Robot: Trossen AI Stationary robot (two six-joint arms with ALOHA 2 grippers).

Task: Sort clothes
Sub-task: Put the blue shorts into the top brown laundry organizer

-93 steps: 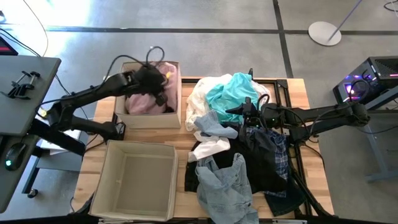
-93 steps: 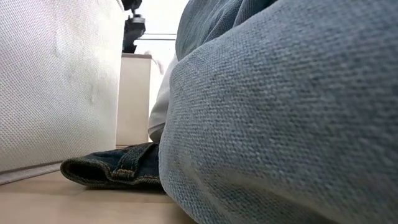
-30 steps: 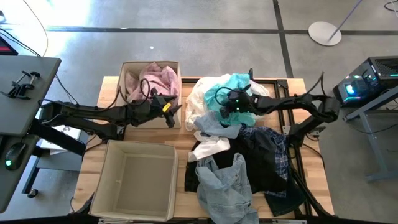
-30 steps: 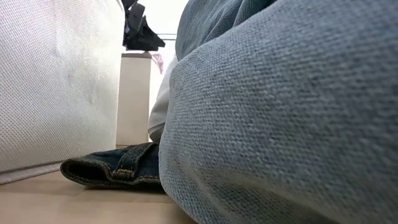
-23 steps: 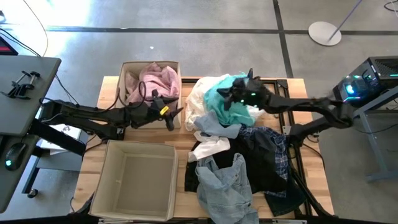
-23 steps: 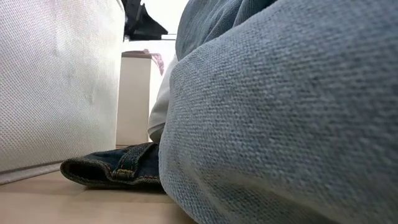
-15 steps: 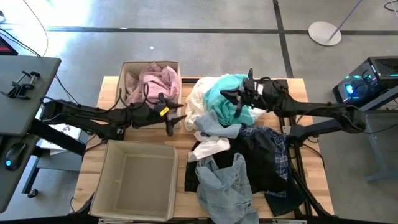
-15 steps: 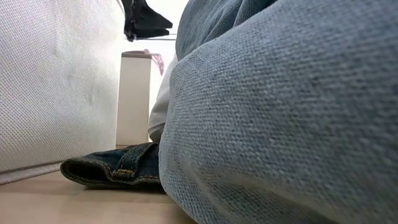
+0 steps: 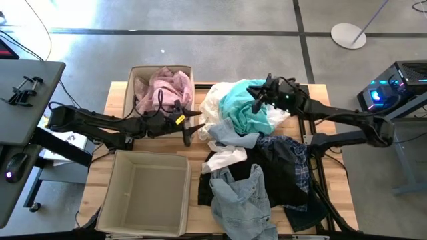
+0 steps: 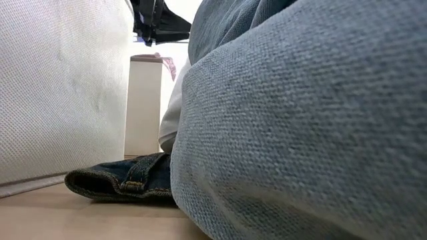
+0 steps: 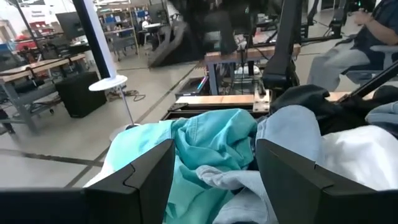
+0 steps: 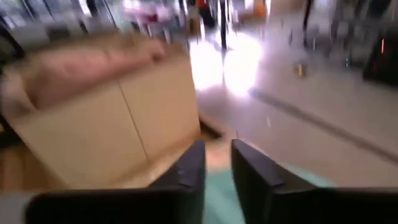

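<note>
Most clothes point(image 9: 257, 160) sit in a big pile on the table's right half. Only pink ones point(image 9: 163, 87) are in the bin point(image 9: 131, 93) at ten o'clock. The near bin point(image 9: 120, 200) holds nothing. The left gripper point(image 9: 191, 127), fingers apart, and the right gripper point(image 9: 257, 100), fingers a little apart above the turquoise top point(image 9: 243, 113), hold nothing.

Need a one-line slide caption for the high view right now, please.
Mid-sort: left gripper open beside the far bin holding pink clothes; right gripper above the turquoise garment.
</note>
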